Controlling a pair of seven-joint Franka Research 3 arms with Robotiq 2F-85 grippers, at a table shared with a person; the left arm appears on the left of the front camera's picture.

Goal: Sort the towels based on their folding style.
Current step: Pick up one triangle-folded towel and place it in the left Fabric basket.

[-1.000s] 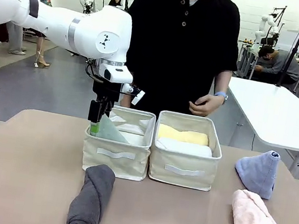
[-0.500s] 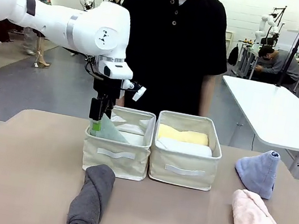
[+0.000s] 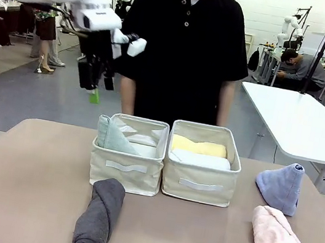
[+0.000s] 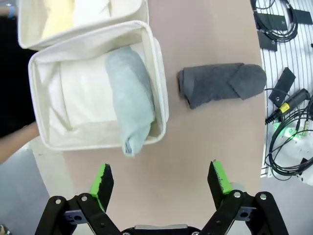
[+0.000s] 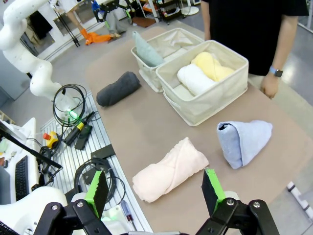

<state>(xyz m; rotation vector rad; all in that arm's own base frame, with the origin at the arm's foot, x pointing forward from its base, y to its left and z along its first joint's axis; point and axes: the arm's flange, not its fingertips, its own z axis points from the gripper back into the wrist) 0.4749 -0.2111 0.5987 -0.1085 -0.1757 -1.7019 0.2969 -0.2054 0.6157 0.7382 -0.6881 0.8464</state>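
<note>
Looking along our left gripper point(image 4: 159, 178), we saw its fingers spread wide with nothing between them, high above the table point(image 3: 27, 186). Our right gripper point(image 5: 154, 188) was spread wide and empty too, up over the pink towel point(image 5: 168, 169).

We thought a few things could go wrong. The mint towel point(image 4: 129, 98) lay in the left bin point(image 4: 157, 63) with its end poking over the rim, so a bump could tip it out. The grey towel point(image 3: 98, 217) lay on the table just in front of that bin, so a reach for it could knock the bin. A pinch at one end could make the roll come loose.

In the left bin we saw just the mint towel, rolled up. The right bin point(image 3: 198, 187) held the yellow towel point(image 3: 199, 146) and the white towel point(image 3: 200, 159), both rolled. The blue towel point(image 3: 281, 186), a cone, and the pink roll lay on the table, outside the bins.
</note>
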